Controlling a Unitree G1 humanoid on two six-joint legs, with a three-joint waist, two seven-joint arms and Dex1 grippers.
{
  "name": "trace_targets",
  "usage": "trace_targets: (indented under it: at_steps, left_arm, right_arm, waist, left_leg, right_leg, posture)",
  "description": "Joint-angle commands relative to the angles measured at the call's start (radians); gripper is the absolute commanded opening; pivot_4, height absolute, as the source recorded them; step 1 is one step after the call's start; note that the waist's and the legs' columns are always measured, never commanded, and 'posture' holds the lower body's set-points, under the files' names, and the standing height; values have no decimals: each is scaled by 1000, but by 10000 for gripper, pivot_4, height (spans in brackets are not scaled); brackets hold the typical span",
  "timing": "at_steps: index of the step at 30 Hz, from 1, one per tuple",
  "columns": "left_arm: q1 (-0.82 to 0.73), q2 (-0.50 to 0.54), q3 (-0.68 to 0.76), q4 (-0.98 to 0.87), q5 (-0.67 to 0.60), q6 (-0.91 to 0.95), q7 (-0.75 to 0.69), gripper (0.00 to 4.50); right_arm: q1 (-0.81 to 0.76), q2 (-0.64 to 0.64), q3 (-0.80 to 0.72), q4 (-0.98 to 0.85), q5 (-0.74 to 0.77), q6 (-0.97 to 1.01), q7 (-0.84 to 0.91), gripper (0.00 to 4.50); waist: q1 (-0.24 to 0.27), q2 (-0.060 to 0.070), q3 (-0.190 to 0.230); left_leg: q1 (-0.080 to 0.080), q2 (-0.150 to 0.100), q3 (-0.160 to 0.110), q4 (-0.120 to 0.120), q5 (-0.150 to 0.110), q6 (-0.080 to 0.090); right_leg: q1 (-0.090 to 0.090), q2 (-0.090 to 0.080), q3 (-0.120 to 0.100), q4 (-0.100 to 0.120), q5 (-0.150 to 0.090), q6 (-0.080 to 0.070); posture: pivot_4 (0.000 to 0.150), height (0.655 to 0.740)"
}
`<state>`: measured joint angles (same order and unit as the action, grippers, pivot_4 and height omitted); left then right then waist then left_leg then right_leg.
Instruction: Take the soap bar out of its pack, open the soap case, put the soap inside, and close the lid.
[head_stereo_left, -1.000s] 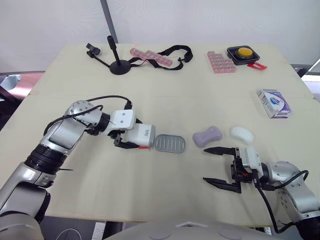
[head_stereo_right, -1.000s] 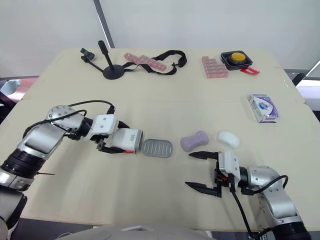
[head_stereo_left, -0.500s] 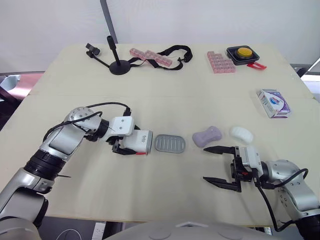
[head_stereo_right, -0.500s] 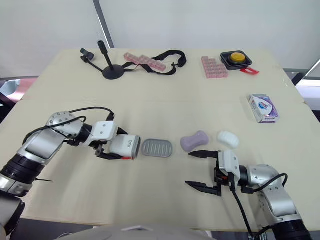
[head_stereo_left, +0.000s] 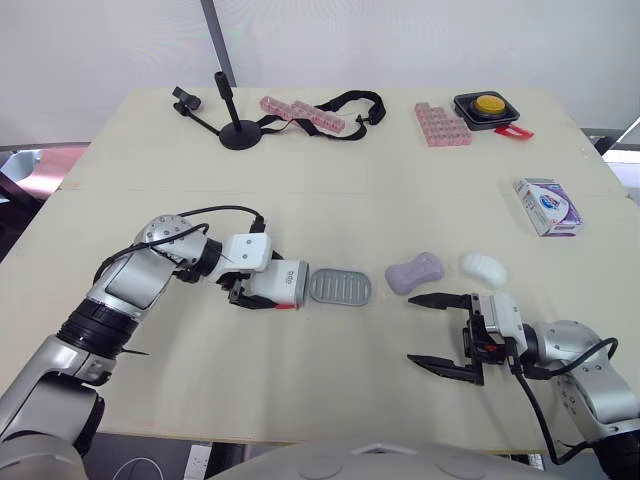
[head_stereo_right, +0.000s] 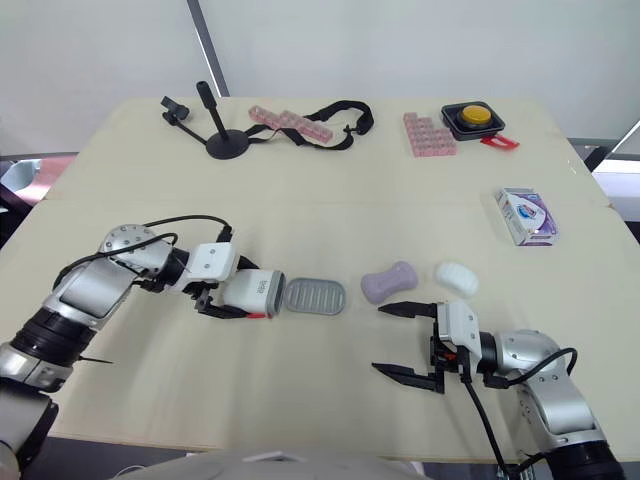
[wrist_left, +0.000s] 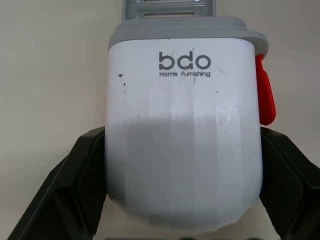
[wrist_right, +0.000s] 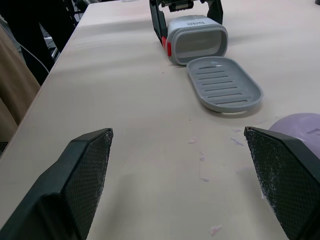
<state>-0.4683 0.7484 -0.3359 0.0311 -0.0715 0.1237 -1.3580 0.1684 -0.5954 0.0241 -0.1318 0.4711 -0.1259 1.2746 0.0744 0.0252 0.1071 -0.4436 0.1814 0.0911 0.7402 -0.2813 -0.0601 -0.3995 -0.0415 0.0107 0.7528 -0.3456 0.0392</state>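
Tabletop (head_stereo_left: 400, 190), pale beige; white wall (head_stereo_left: 420, 40) behind.

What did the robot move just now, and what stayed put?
The left gripper, shut on the white soap case, lowered the case slightly beside the grey tray, and that arm's elbow shifted. The tray, purple soap, white soap, soap pack and open right gripper stayed where they were.

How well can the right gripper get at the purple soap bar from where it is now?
Probably yes. The right gripper is open and empty, and the purple soap bar lies bare on the table close beside one of its fingers, with nothing between them.
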Motion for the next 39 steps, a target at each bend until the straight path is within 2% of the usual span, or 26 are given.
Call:
trace_targets:
  at_steps: [1,9,10,21,30,39]
  left_arm:
    - [1,2,15,-8,-18,2,-7,35034]
    - [-5,-9,23,-8,-19,27,15,35034]
    - [-5,-10,24,-10,-22,35,16,40017]
    - [-3,-7,55,-46,-106,166,6,40017]
    - [42,30,3,-37,-15,37,6,40017]
    - [89,76,-31,-37,22,35,-20,40017]
  right_arm:
    - [5,-11,-12,-24,9,-3,1,45000]
    - [5,-13,-10,-24,8,-2,3,45000]
    - [7,-14,-11,-24,9,-3,3,45000]
    - [23,-22,-15,-29,10,-4,4,45000]
    - [25,-26,-18,-25,13,-5,5,45000]
    - [23,-28,-17,-31,14,0,0,45000]
  waist:
    - [-1,0,0]
    - [-3,0,0]
    - [-3,0,0]
    - [-4,0,0]
    - [-6,0,0]
    - [-18,0,0]
  left_leg:
    - [0,0,0,0,0,0]
    - [0,0,0,0,0,0]
    - [0,0,0,0,0,0]
    - [0,0,0,0,0,1]
    - [0,0,0,0,0,1]
    - [2,0,0,-1,0,1]
  right_leg:
    - [0,0,0,0,0,0]
    - [0,0,0,0,0,0]
    - [0,0,0,0,0,0]
    - [0,0,0,0,0,-1]
    - [0,0,0,0,0,-1]
    - [1,0,0,-1,0,-1]
  posture:
    - [1500,7096]
    - [1500,7096]
    - [1500,7096]
    - [1500,7096]
    - [1500,7096]
    - [1500,7096]
